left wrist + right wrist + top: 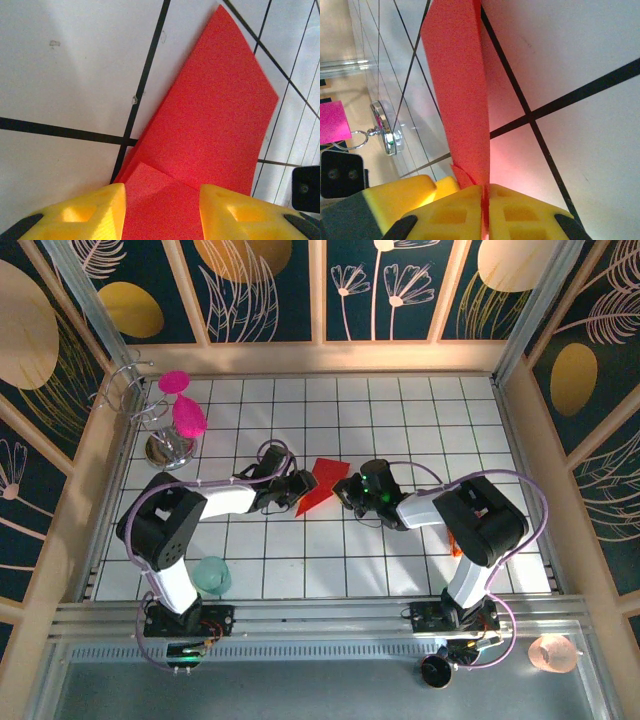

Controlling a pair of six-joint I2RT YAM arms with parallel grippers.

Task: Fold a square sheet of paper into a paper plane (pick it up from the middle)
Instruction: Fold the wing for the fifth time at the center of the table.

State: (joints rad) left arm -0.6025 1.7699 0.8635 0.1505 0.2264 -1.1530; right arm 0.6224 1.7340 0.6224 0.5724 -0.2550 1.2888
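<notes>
The square sheet of paper (322,483) is bright red and folded over in layers, lying mid-table between both arms. My left gripper (298,485) is at its left end. In the left wrist view the yellow jaws (162,210) stand open, astride the layered red paper (210,115), which fills the space between them. My right gripper (345,488) is at the paper's right end. In the right wrist view it (485,200) is shut on the paper's (457,85) edge, and the fold stands upright off the tiled floor.
Magenta goblets (183,405) hang on a wire rack with a shiny base (168,450) at the back left. A teal cup (212,574) sits by the left arm's base. Walls ring the white tiled table (420,420). A pink cup (553,652) lies outside the front rail.
</notes>
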